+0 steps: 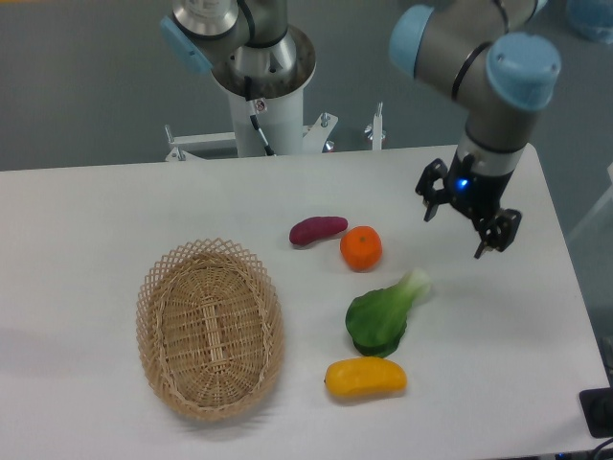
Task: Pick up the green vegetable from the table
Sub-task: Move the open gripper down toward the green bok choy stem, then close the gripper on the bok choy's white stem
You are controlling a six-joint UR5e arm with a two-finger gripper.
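hand (468, 220): fingers apart, empty, above counter (96, 206) | green vegetable (383, 313): lies on counter, below-left of hand, between orange (361, 248) and yellow vegetable (365, 378)

— Where do things lie, going by the fingers (428, 199)?

— The gripper (453, 226) hangs above the counter (86, 211). The leafy vegetable (383, 312) lies below and to the left of it, the orange (361, 248) further left, the sweet potato (317, 230) just beyond that.

— And the others?

— The pepper-like vegetable (365, 378) sits just in front of the leafy vegetable. The basket (210, 329) lies well apart, far left.
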